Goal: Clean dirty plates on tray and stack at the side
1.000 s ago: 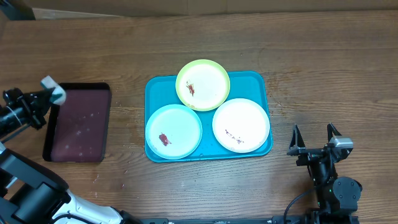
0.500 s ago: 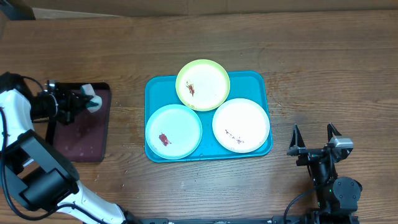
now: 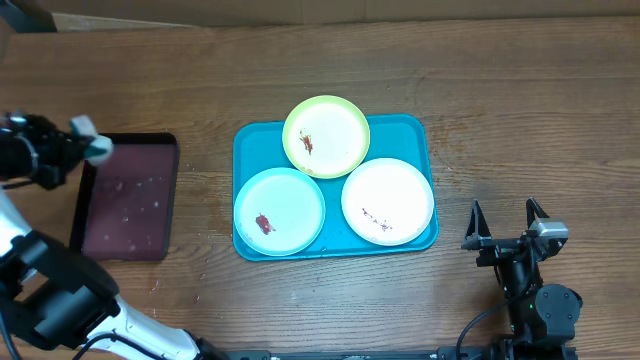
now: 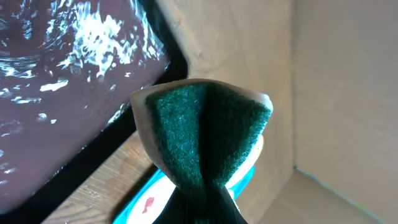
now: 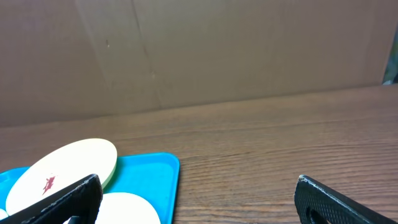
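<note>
The turquoise tray [image 3: 400, 137] lies mid-table with three plates on it: a yellow-green plate [image 3: 326, 136] at the back with a red smear, a mint-blue plate [image 3: 279, 211] front left with a red smear, a white plate [image 3: 388, 200] front right with small dark marks. My left gripper [image 3: 88, 147] is at the far left, above the black tray's back left corner, shut on a folded green sponge [image 4: 202, 134]. My right gripper [image 3: 504, 220] is open and empty, right of the tray near the front edge. In the right wrist view the tray [image 5: 149, 177] and yellow-green plate [image 5: 62, 165] show.
A black tray with maroon inside [image 3: 128, 196] lies left of the turquoise tray; its wet inside shows in the left wrist view [image 4: 56, 81]. A cardboard wall [image 5: 199, 50] stands behind the table. Bare wood lies right of and behind the turquoise tray.
My left gripper, with the sponge, swung right over the black tray, then back left to its back left corner. The right arm and the plates have not moved.
</note>
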`<move>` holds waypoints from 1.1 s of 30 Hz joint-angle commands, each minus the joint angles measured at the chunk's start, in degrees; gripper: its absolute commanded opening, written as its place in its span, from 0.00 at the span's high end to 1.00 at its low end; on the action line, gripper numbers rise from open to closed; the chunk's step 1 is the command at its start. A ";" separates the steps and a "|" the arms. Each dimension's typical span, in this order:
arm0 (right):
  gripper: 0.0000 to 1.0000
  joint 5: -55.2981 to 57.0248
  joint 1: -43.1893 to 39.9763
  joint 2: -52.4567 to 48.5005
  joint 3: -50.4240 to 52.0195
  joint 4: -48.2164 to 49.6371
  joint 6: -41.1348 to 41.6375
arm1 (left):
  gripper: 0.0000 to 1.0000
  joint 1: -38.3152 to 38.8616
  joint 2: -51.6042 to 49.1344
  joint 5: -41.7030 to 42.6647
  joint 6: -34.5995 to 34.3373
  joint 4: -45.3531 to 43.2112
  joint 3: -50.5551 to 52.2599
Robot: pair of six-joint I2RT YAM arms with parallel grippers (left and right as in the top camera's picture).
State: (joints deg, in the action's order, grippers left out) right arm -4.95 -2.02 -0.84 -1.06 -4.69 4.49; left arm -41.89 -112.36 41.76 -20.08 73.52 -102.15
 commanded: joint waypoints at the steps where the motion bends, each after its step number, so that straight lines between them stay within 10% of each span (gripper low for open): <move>1: 0.00 0.39 -0.31 0.68 0.59 0.24 -0.04 | 0.96 2.29 -5.60 -3.08 2.10 -2.03 7.41; 14: 0.00 0.39 -0.31 0.68 0.59 0.24 -0.04 | 0.96 1.51 -3.13 -10.91 3.61 15.30 -19.96; 21: 0.00 0.39 -0.31 0.68 0.59 0.24 -0.04 | 0.96 4.15 -6.27 -18.29 1.07 6.75 -7.19; 26: 0.00 0.39 -0.31 0.68 0.59 0.24 -0.04 | 0.96 4.24 -7.89 -8.07 3.37 4.63 -3.21; 33: 0.00 0.39 -0.31 0.68 0.59 0.24 -0.04 | 0.96 3.98 -6.23 -9.16 3.85 19.10 -25.38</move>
State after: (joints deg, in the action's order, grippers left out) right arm -4.93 -2.00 -0.84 -1.06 -4.69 4.45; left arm -37.54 -122.83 30.63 -17.72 90.39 -117.91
